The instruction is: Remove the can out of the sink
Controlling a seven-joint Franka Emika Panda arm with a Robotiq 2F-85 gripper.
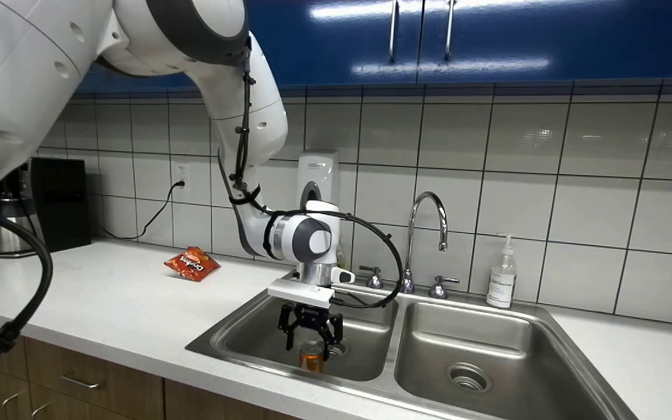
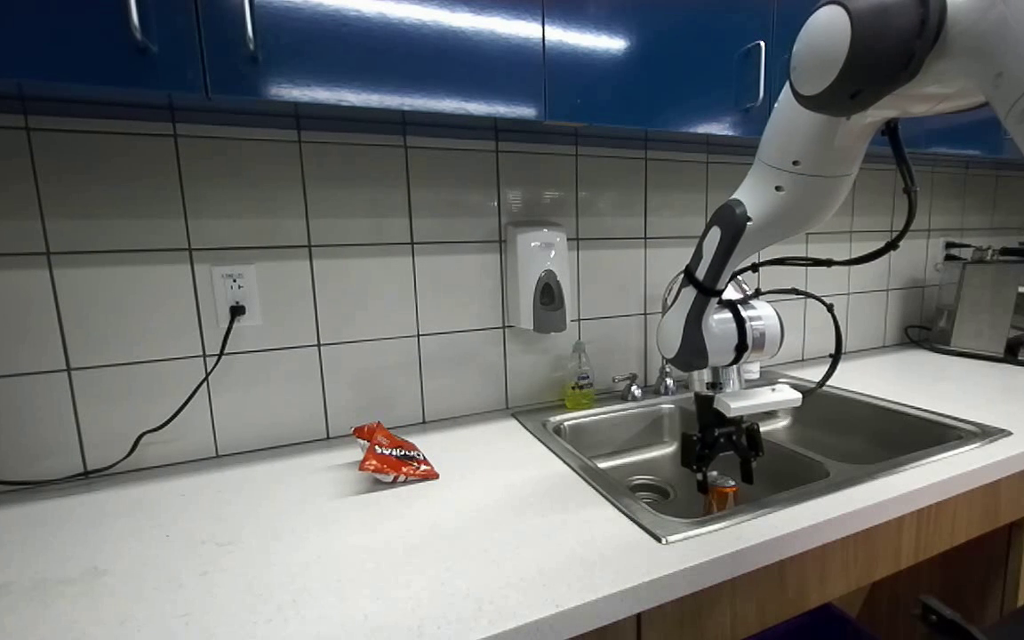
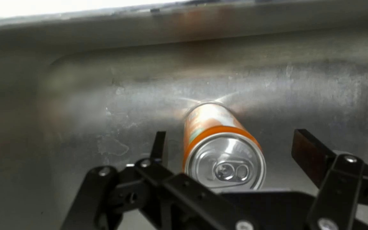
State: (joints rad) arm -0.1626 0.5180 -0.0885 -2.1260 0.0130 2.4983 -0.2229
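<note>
Orange can [image 3: 219,147], one; jaws seemingly astride

Free room between can [image 3: 224,150] and fingers [image 3: 311,158].

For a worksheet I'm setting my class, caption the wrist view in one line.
An orange can, not yet gripped, stands upright in the steel sink, framed by the open hand.

"Doritos" — white lettering on the red bag [image 2: 395,457], legible in both exterior views. Other print, all unreadable: white label [image 1: 500,289] on the clear pump bottle [image 1: 507,267], too small; print on the yellow soap bottle [image 2: 580,387], too small; tiny characters at the top of the wall outlet plate [image 2: 235,294], fuzzy; printed side of can [image 3: 211,119], wrist view — blurred.
</note>
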